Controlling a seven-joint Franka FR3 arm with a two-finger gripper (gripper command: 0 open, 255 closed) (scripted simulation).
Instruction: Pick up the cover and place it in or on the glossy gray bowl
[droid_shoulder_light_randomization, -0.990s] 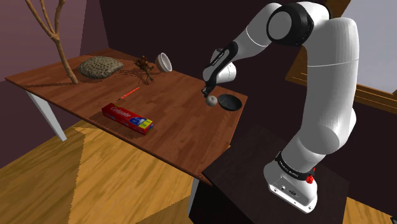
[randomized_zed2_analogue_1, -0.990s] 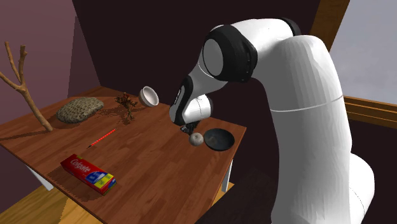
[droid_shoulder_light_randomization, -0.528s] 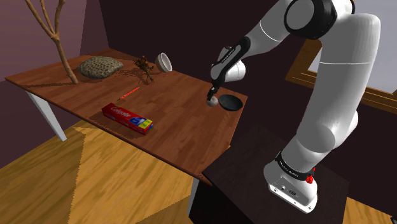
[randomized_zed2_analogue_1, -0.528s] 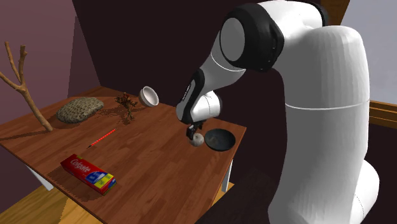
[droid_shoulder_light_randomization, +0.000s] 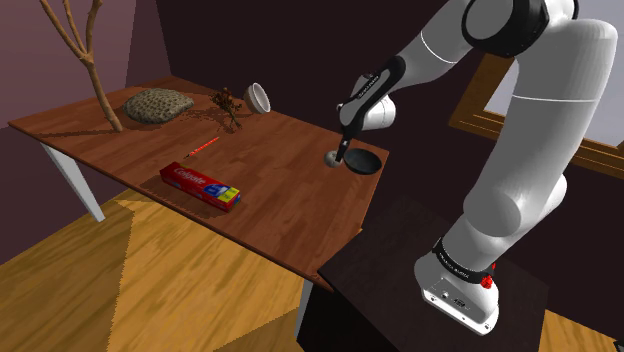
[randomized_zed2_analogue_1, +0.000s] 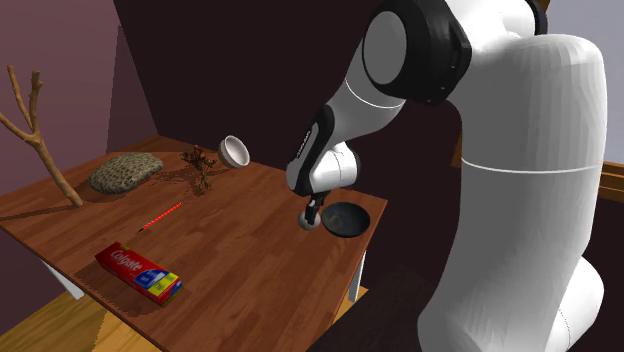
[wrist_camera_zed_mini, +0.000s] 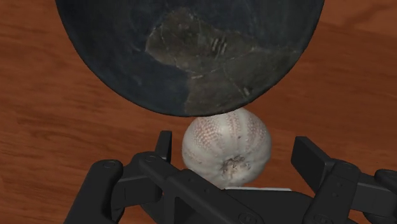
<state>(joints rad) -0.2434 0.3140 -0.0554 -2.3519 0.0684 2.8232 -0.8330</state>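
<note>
The cover is a pale, round, ribbed shell like a sea urchin. It lies on the wooden table just outside the rim of the dark glossy bowl, touching or nearly touching it. My gripper stands open right over the cover, one finger on each side and neither touching it. In the shoulder view the cover sits to the left of the bowl, with the gripper just above. From the second exterior view, the cover, bowl and gripper stand the same way.
A red toothpaste box lies mid-table. Further back are a red pencil, a dry twig cluster, a tipped white bowl, a grey netted lump and a bare branch. The dark bowl sits near the table's corner, by my stand.
The fingers were open near the cover a second ago and are still open, now on either side of it beside the bowl. The hand has shifted towards the bowl as the arm swung upward.
</note>
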